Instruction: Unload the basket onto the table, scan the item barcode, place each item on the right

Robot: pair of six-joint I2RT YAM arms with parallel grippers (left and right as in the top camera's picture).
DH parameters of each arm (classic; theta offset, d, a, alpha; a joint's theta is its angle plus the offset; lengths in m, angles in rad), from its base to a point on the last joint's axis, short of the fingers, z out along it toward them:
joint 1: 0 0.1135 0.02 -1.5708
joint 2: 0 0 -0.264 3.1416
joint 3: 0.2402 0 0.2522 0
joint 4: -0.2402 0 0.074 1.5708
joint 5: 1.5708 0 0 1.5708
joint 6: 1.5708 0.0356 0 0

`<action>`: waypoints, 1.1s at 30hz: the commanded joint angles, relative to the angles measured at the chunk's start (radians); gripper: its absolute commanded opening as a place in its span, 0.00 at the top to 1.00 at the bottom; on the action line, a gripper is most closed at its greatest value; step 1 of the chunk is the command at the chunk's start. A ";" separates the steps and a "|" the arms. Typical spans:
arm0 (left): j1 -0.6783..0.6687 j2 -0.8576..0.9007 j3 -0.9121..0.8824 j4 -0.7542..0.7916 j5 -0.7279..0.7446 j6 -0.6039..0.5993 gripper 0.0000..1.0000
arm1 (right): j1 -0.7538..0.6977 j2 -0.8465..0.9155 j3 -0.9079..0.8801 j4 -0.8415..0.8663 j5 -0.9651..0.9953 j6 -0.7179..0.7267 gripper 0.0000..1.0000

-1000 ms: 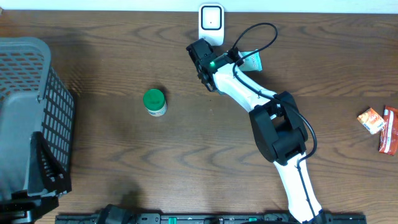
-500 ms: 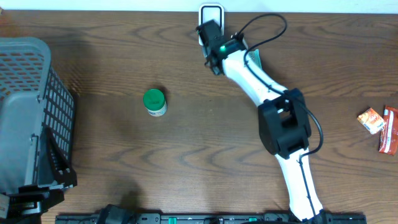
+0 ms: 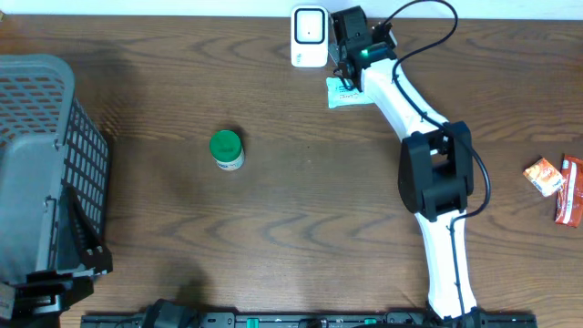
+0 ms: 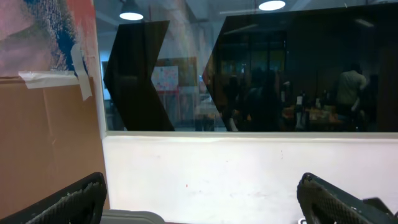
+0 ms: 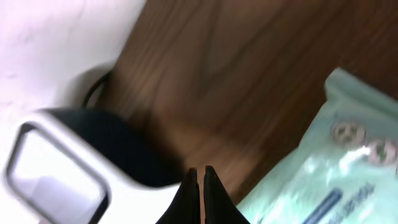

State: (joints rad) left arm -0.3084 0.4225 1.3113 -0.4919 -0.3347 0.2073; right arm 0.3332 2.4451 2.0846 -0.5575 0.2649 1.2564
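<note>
A flat, pale mint-green plastic packet lies lower right, just beside the right gripper, whose fingers are pressed together, empty.

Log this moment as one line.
right gripper: shut, empty, beside scanner | teal packet: on table | left gripper: open, empty

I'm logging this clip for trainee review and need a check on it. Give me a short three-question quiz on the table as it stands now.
1. True or false: the right hand grips the teal packet.
2. Which lies closest to the white scanner? A) green-lidded bottle B) teal packet C) grey basket
3. Fill in: the left hand is ___ and holds nothing.
Key: 1 false, it is shut on nothing; 2 B; 3 open.
</note>
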 commanded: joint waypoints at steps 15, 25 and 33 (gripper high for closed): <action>0.004 -0.005 -0.002 0.014 0.009 0.009 0.02 | 0.016 -0.024 0.007 -0.304 -0.161 -0.270 0.99; 0.005 -0.005 -0.002 0.014 0.008 0.010 0.02 | 0.025 -0.177 0.007 -0.502 -0.151 -0.510 0.30; 0.004 -0.005 -0.002 0.015 0.008 0.010 0.02 | 0.027 -0.266 0.004 -0.596 -0.042 -0.880 0.01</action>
State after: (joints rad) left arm -0.3084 0.4225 1.3113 -0.4824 -0.3347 0.2073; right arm 0.3538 2.2009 2.0865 -1.1297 0.1463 0.5911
